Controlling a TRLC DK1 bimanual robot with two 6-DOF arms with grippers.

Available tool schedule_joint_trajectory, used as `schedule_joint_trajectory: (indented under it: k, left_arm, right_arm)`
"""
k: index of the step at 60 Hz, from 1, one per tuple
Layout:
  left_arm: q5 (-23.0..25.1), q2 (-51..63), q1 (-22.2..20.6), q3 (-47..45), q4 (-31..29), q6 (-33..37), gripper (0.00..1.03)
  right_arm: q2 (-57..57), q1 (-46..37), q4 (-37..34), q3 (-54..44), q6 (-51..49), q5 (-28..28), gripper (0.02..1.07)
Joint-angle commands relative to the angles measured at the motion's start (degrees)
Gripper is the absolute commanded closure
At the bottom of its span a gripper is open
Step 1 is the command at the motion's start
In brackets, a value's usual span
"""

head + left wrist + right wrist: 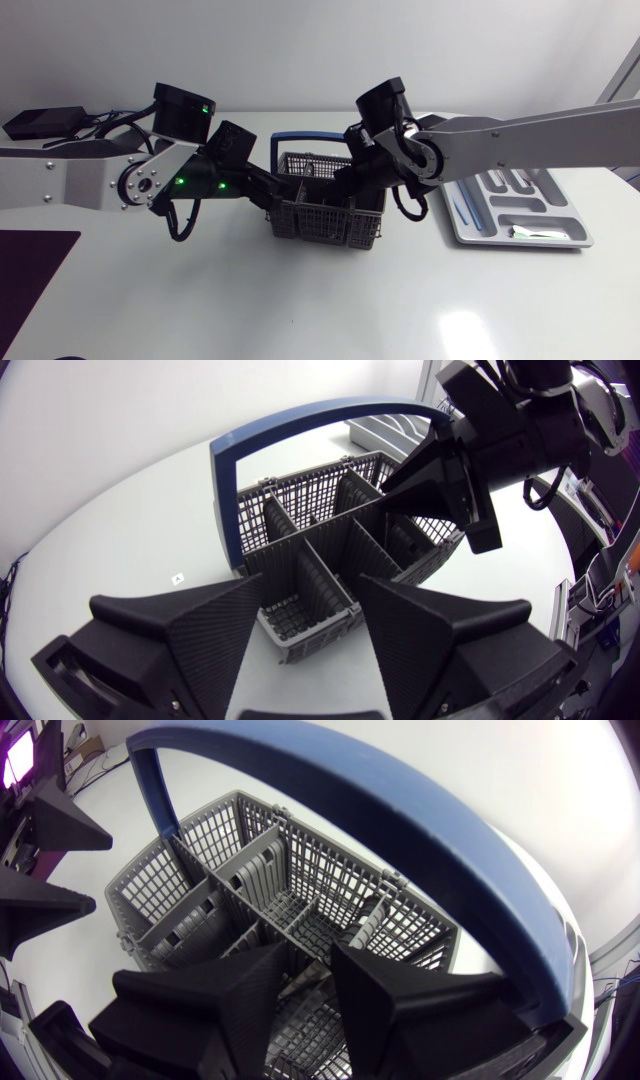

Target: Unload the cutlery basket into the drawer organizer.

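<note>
**1. Containers.** Grey plastic mesh cutlery basket (325, 218) stands upright at centre of the glossy white table (300, 300). It is rectangular w/ lattice walls. Solid grey dividers (250, 860) split it into several compartments. An arched blue hoop handle (300, 137) stands raised over it. Contents: one pale metallic sliver (303, 988) shows just under the right gripper (310, 960), too hidden to ID.

**2. Organizer.** Light grey moulded drawer organizer (566, 200) lies flat to the basket's right, apart from it. It has smooth recessed slots, some long, some short. The near crosswise slot holds a pale shiny piece (540, 232). The long slot nearest the basket holds a slim blue piece (457, 205).

**3. Arms.** The right gripper, matte black, is lowered into the basket from the organizer side, beneath the handle. Jaws: cannot tell whether they grasp anything. The left gripper (311, 595) sits at the basket's opposite end w/ jaws released and wide apart. Its ribbed wedge faces stand either side of the basket's near corner; contact not confirmed.
</note>
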Motion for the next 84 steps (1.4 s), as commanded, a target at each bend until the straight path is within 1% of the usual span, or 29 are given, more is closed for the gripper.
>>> schedule_joint_trajectory:
  k: [1, 12, 28, 30, 31, 33, 35, 46, 49, 51, 53, 56, 60, 63, 70, 84]
  left_arm:
    - [0.32, -1.66, 0.21, -1.79, 0.41, 0.87, 0.37]
    - [0.32, -2.1, 0.38, -2.06, 0.41, 0.87, 0.37]
    - [0.32, -2.72, 0.3, -2.23, 0.14, 0.78, 0.37]
    - [0.32, -2.81, 0.3, -2.23, 0.06, 0.78, 0.37]
    - [0.32, -2.98, 0.3, -2.23, -0.03, 0.78, 0.37]
    - [0.32, -3.16, 0.3, -2.23, -0.12, 0.78, 0.37]
    - [0.32, -3.42, 0.3, -2.23, -0.21, 0.78, 0.37]
    - [0.32, -5.35, 1.09, -2.32, -1.44, 0.87, 0.37]
    - [0.32, -5.53, 1.35, -2.41, -1.88, 1.04, 0.37]
    - [0.32, -5.53, 1.44, -2.41, -2.32, 1.13, 0.37]
    - [0.32, -5.35, 1.44, -2.5, -2.49, 1.57, 0.37]
    - [0.32, -4.91, 1.35, -2.5, -2.58, 1.83, 0.37]
    - [0.32, -4.21, 0.91, -2.15, -2.49, 1.83, 0.37]
    - [0.32, -3.77, 0.38, -1.97, -2.49, 1.75, 0.37]
    - [0.32, -3.24, -1.81, -1.53, -2.32, 1.39, 0.37]
    - [0.32, -3.77, -1.64, -2.41, -2.32, 1.57, 0.37]
  right_arm:
    - [-1.14, 0.86, -2.92, -3.27, -0.69, -0.56, 0.7]
    - [-3.25, 1.74, -3.18, -4.68, -1.74, 0.58, 0.7]
    - [-6.94, 2.0, -3.71, -6.44, -3.32, 0.58, 0.7]
    - [-7.82, 2.09, -3.71, -6.88, -3.85, 0.58, 0.67]
    - [-8.26, 2.18, -3.71, -7.05, -4.03, 0.58, 0.63]
    - [-9.66, 2.44, -3.71, -7.58, -4.64, 1.02, 0.47]
    - [-10.8, 2.53, -3.79, -7.93, -4.99, 1.37, 0.39]
    - [-19.51, 2.62, -5.2, -11.27, -8.16, 0.93, 0.38]
    - [-22.58, 2.53, -5.46, -13.03, -9.04, 0.23, 0.35]
    - [-24.08, 2.53, -5.82, -14.09, -9.39, -0.56, 0.32]
    - [-25.83, 2.35, -6.52, -15.14, -9.56, -2.58, 0.32]
    - [-27.06, 2.35, -6.69, -16.37, -10.0, -3.46, 0.32]
    - [-26.8, 2.09, -6.34, -17.34, -10.27, -4.16, 0.29]
    - [-25.48, 1.21, -5.82, -17.51, -10.44, -5.13, 0.29]
    - [-21.44, -3.18, -3.71, -17.6, -10.44, -10.67, 0.29]
    - [-17.66, -5.82, -0.89, -16.9, -12.2, -23.06, 0.29]
